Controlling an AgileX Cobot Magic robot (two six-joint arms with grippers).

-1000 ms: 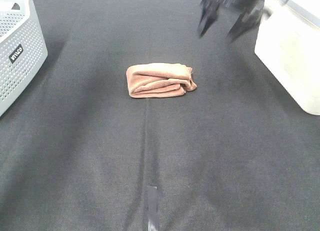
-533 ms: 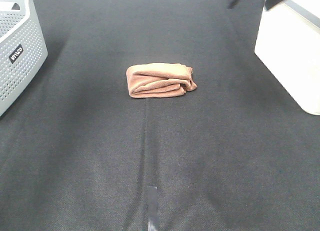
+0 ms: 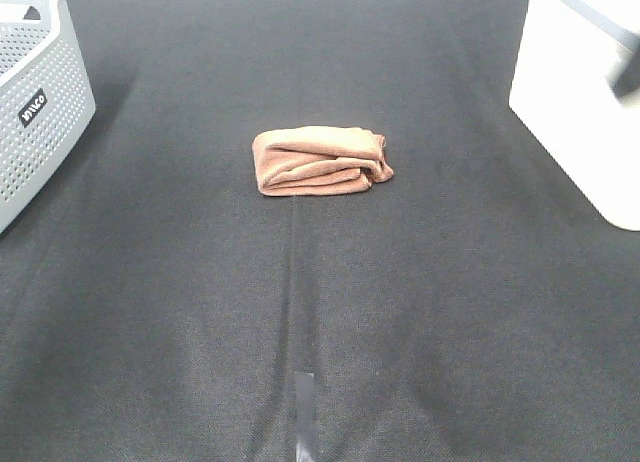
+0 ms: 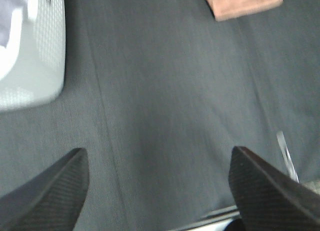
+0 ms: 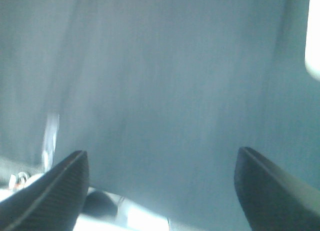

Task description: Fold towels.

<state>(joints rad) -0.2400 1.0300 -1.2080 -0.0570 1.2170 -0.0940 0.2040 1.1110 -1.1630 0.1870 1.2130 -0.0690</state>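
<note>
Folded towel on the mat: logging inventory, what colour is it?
Rust-brown towel; clearest in the exterior high view.

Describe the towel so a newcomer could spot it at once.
On the dark grey table cloth, between the perforated grey basket and the white bin, lies the towel. It is a folded rust-brown bundle, the only coloured, soft thing there.

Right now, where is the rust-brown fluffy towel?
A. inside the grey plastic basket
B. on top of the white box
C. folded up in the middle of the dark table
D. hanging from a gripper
C: the rust-brown fluffy towel lies folded on the dark table, apart from the basket and box, with no gripper touching it.
</note>
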